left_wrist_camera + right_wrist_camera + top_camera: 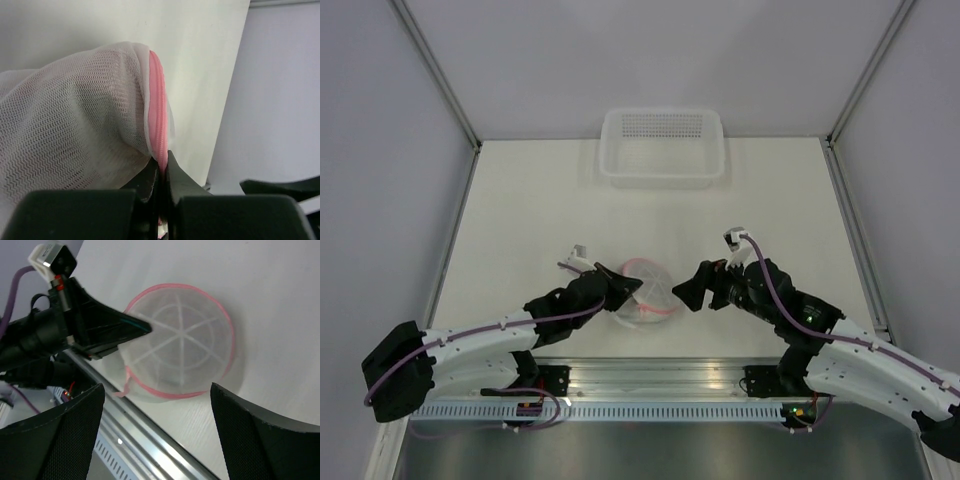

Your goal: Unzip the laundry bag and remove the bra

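The laundry bag (pixel 648 292) is a small round pouch of white mesh with pink zipper trim, near the table's front edge between the arms. My left gripper (pixel 628 286) is shut on the bag's pink zipper trim (pixel 159 125) at its left side; the mesh (pixel 75 135) is on the left in the left wrist view. In the right wrist view the bag (pixel 182 347) is held up by its rim, with a pink tab (pixel 125 387) at its near edge. My right gripper (pixel 686 292) is open and empty just right of the bag, its fingers (pixel 260 440) wide apart. The bra is not visible.
A clear rectangular plastic basket (pixel 663 148) stands at the table's back edge, centre. A metal rail (pixel 650 378) runs along the front edge, close to the bag. Grey walls enclose the table on three sides.
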`<state>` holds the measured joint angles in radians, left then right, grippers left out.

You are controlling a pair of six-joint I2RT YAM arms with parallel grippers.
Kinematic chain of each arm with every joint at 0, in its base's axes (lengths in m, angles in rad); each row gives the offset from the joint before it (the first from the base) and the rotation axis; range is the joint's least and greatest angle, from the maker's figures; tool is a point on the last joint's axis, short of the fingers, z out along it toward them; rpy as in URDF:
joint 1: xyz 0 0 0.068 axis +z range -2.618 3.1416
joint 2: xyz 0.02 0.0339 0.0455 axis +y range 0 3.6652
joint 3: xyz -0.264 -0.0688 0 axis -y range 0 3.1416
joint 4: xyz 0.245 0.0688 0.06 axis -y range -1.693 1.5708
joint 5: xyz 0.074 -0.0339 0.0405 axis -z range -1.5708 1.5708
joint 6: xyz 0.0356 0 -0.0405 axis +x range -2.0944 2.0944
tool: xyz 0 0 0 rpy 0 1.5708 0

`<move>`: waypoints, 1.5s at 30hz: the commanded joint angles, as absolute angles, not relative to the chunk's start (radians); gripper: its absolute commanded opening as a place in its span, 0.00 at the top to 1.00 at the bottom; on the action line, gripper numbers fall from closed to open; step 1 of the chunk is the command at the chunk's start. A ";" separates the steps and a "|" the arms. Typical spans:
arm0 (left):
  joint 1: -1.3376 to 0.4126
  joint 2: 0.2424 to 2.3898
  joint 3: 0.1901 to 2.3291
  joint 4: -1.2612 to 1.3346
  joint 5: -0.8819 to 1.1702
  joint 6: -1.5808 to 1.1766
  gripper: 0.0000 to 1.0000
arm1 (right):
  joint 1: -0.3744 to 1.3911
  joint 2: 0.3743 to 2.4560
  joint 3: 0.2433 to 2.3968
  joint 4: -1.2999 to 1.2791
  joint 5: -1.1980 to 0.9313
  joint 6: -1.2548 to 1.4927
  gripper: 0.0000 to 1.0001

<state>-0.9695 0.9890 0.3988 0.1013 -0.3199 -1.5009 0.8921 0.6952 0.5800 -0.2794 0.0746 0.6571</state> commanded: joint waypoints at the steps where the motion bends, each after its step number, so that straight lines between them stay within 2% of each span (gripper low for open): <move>1: -1.021 1.034 0.458 -0.055 -0.576 -1.626 0.98 | 0.958 0.718 0.574 -0.158 0.003 0.709 0.10; 4: -1.043 1.045 0.489 -0.054 -0.612 -1.638 0.98 | 1.030 0.747 0.542 -0.078 0.003 0.771 0.14; 8: -1.051 1.028 0.508 -0.054 -0.600 -1.644 0.98 | 1.104 0.785 0.531 -0.057 0.109 0.785 0.25; 13: -1.057 1.009 0.499 -0.054 -0.559 -1.666 0.98 | 1.187 0.911 0.575 -0.084 0.227 0.759 0.24; 20: -1.062 0.988 0.488 -0.051 -0.499 -1.661 0.98 | 1.354 1.138 0.768 -0.285 0.635 0.703 0.18; 27: -1.062 0.954 0.471 -0.054 -0.476 -1.631 0.98 | 1.433 1.249 0.821 -0.340 0.828 0.680 0.22; 30: -1.063 0.965 0.476 -0.051 -0.459 -1.628 0.98 | 1.437 1.276 0.831 -0.373 0.890 0.681 0.46; 31: -1.062 0.971 0.479 -0.051 -0.451 -1.621 0.98 | 1.437 1.279 0.839 -0.385 0.900 0.684 0.58; 33: -1.062 0.980 0.483 -0.051 -0.437 -1.617 0.98 | 1.445 1.276 0.841 -0.408 0.933 0.687 0.77; 34: -1.062 0.980 0.483 -0.048 -0.434 -1.618 0.98 | 1.447 1.269 0.836 -0.413 0.936 0.686 0.96; 36: -1.062 0.982 0.483 -0.048 -0.428 -1.615 0.98 | 1.451 1.238 0.824 -0.408 0.933 0.674 0.99; 37: -1.062 0.980 0.480 -0.043 -0.425 -1.609 0.94 | 1.451 1.226 0.810 -0.403 0.928 0.648 0.99; 38: -1.062 0.976 0.479 -0.040 -0.423 -1.605 0.70 | 1.453 1.195 0.801 -0.399 0.911 0.632 1.00; 40: -1.062 0.957 0.476 -0.040 -0.417 -1.594 0.45 | 1.454 1.157 0.767 -0.393 0.900 0.597 1.00; 41: -1.062 0.948 0.474 -0.041 -0.419 -1.588 0.27 | 1.454 1.114 0.756 -0.391 0.897 0.569 1.00; 44: -1.062 0.913 0.465 -0.040 -0.419 -1.574 0.08 | 1.454 1.027 0.718 -0.408 0.881 0.522 1.00; 45: -1.062 0.905 0.460 -0.032 -0.414 -1.574 0.06 | 1.454 1.008 0.706 -0.416 0.874 0.514 0.99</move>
